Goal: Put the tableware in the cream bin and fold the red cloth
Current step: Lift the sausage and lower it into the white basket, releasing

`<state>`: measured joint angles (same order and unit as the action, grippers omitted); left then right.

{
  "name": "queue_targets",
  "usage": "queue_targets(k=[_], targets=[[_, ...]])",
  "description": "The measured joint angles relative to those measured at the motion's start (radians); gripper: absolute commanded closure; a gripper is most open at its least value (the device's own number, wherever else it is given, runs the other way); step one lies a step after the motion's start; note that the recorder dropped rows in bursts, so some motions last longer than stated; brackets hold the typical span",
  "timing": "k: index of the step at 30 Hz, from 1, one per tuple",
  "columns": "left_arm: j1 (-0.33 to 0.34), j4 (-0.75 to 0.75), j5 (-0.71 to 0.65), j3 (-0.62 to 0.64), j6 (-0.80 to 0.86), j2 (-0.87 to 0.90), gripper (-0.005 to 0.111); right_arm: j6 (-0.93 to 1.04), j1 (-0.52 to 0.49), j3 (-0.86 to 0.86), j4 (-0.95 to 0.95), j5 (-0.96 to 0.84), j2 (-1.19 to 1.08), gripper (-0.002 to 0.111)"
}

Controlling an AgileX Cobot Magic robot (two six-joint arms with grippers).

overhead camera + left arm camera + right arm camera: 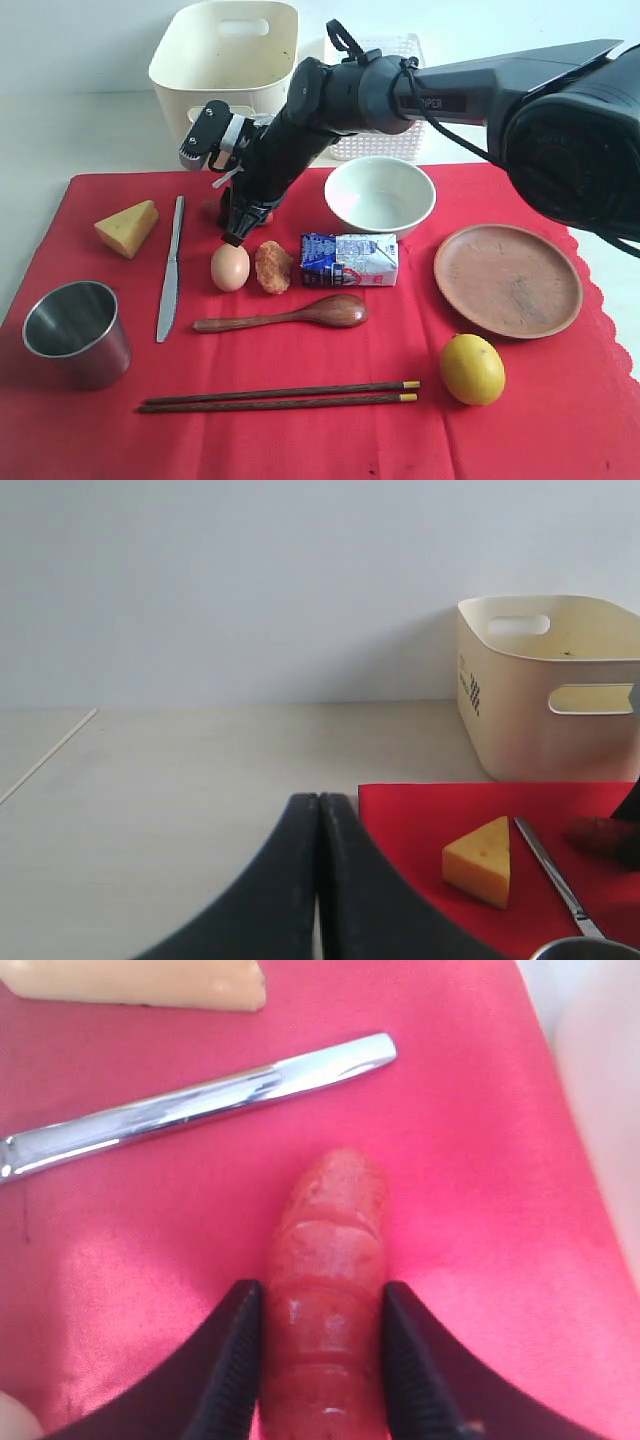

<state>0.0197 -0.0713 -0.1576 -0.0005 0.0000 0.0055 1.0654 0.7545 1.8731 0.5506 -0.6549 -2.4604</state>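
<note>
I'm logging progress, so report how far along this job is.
Done: nothing visible; what shows of the cream bin inside holds no tableware. In hand: the right pincer grips the sausage, which is food, not tableware; the left pincer is shut. Left: bowl, plate, cup, knife, spoon and chopsticks all lie on the red cloth, which is flat and unfolded.

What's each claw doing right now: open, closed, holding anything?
Left claw: closed, empty.
Right claw: closed on the reddish-brown ridged sausage, which lies on the bright red fabric cloth.
</note>
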Motion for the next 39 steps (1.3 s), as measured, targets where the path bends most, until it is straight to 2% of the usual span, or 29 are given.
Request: queue_targets(k=[6,8,9,10,20,29,35,39], targets=[[0.000,0.000,0.000,0.000,0.000,0.000,0.107,0.004,0.000,0.000,-0.011,0.000,0.000,0.093],[0.000,0.000,0.000,0.000,0.000,0.000,0.107,0.004,0.000,0.000,-0.014,0.000,0.000,0.097],[0.000,0.000,0.000,0.000,0.000,0.000,0.107,0.004,0.002,0.000,-0.014,0.000,0.000,0.105],[0.000,0.000,0.000,0.000,0.000,0.000,0.107,0.004,0.002,0.000,-0.014,-0.001,0.000,0.108],[0.000,0.000,0.000,0.000,0.000,0.000,0.107,0.006,0.002,0.003,-0.031,-0.069,0.045,0.108],[0.000,0.000,0.000,0.000,0.000,0.000,0.107,-0.037,0.000,0.003,-0.023,-0.104,0.275,0.108],[0.000,0.000,0.000,0.000,0.000,0.000,0.107,-0.119,-0.113,0.003,-0.023,-0.100,0.406,0.108],[0.000,0.000,0.000,0.000,0.000,0.000,0.107,-0.236,-0.243,0.003,-0.030,-0.096,0.404,0.108]])
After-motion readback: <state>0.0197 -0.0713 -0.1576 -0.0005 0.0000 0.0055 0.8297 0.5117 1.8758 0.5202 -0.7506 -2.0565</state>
